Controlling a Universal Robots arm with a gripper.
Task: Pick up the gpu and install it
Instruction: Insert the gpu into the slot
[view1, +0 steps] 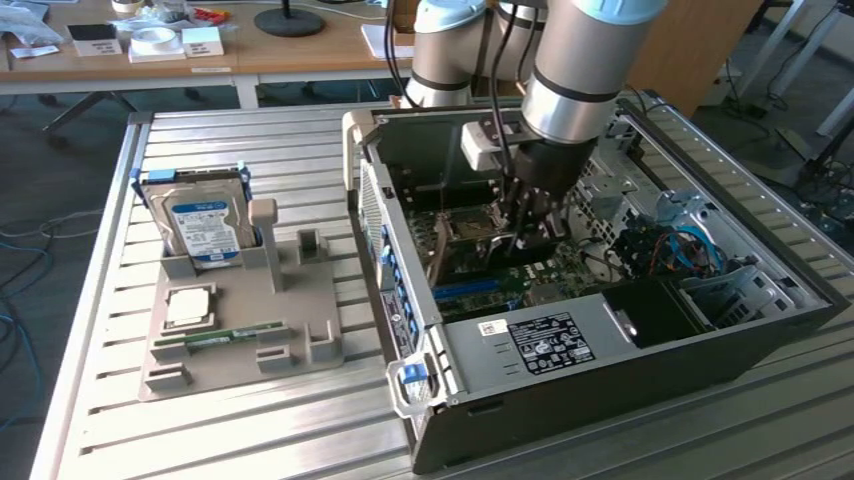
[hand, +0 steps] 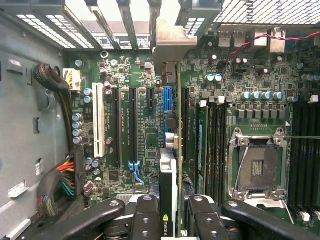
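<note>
Nvidia-logo gpu (hand: 168, 175) in claw (hand: 172, 207)

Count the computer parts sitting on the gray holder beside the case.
3: a hard drive standing upright at the far end of the gray holder, a processor lying flat in its middle, and a memory stick lying near its front edge. None seems hidden.

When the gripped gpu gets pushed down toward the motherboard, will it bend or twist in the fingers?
Probably stiff: the gpu runs as one straight thin edge from the gripper to its metal bracket. It might pivot a little, since the fingers clamp it well away from the bracket end. Likely fragile under sideways load, being so thin.
</note>
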